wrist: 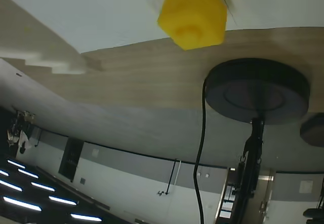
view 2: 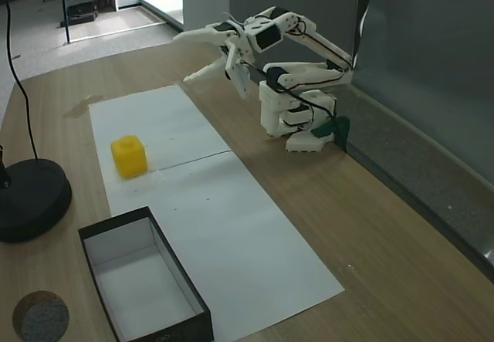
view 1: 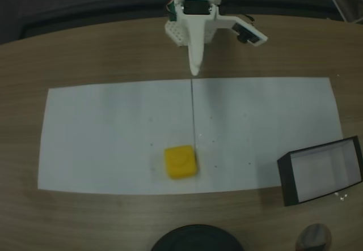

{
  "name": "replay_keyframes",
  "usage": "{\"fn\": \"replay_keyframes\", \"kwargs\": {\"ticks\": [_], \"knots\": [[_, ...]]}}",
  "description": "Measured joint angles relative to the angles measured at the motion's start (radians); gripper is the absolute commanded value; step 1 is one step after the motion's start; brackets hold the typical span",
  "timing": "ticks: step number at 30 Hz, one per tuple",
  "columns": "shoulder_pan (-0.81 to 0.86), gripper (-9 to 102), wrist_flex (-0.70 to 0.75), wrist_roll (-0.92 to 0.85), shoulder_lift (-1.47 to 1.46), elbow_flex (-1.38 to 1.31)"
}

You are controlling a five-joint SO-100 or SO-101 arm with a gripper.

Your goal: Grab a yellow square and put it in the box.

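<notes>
**On the paper: one block, one box, tool apart**

On the white paper sheet (view 1: 113,132) one yellow square (view 1: 181,161) is seen, resting flat near the sheet's front edge in a fixed view, its sides slightly turned against the sheet's edges; no long axis can be told on so cube-like a block. One box (view 2: 143,284) is counted, open side up, its long axis running along the sheet. One tool (view 2: 194,55) is held above the table (view 2: 370,226), jaws spread wide, nothing gripped. One round black base (view 2: 31,199) is spotted beside the block.
</notes>
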Motion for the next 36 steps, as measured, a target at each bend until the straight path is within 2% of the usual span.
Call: {"fn": "replay_keyframes", "kwargs": {"ticks": [6,16,20,28,36], "knots": [[0.008,34,0.044,0.002,-0.436,-0.288],[0.023,38,0.399,0.003,-1.355,-0.923],[0.064,39,0.485,0.003,-1.621,-1.117],[0.106,41,0.529,-0.023,-1.911,-1.361],[0.095,41,0.529,-0.023,-2.005,-1.417]]}}
